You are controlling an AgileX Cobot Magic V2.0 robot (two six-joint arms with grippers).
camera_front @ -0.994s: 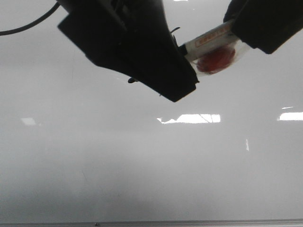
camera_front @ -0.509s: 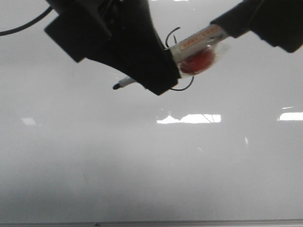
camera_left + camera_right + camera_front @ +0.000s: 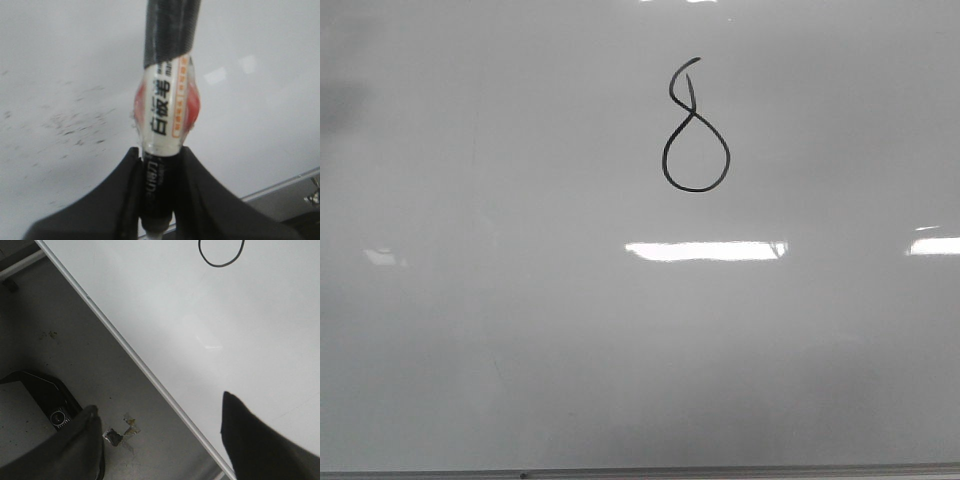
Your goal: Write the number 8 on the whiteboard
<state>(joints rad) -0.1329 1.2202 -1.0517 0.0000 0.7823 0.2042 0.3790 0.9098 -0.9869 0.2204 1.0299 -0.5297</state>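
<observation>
The number 8 (image 3: pixel 695 130) is drawn in thin black line on the whiteboard (image 3: pixel 520 330), with a round lower loop and a pinched upper loop. Its lower loop also shows in the right wrist view (image 3: pixel 221 254). No gripper shows in the front view. My left gripper (image 3: pixel 160 200) is shut on a marker pen (image 3: pixel 167 110), white-labelled with a black cap end, held over the whiteboard (image 3: pixel 60 60). My right gripper (image 3: pixel 160 415) is open and empty, its fingers (image 3: pixel 250 440) spread over the whiteboard's metal edge (image 3: pixel 140 360).
Bright rectangular light reflections (image 3: pixel 705 250) lie on the board below the figure. Faint smudge marks (image 3: pixel 75 125) dot the board in the left wrist view. Beside the board's edge is a grey floor (image 3: pixel 60 340) with a black device (image 3: pixel 55 400) and small scraps (image 3: pixel 122 432).
Both arms with the marker have left the front view. The figure they hid is now fully visible on the board.
</observation>
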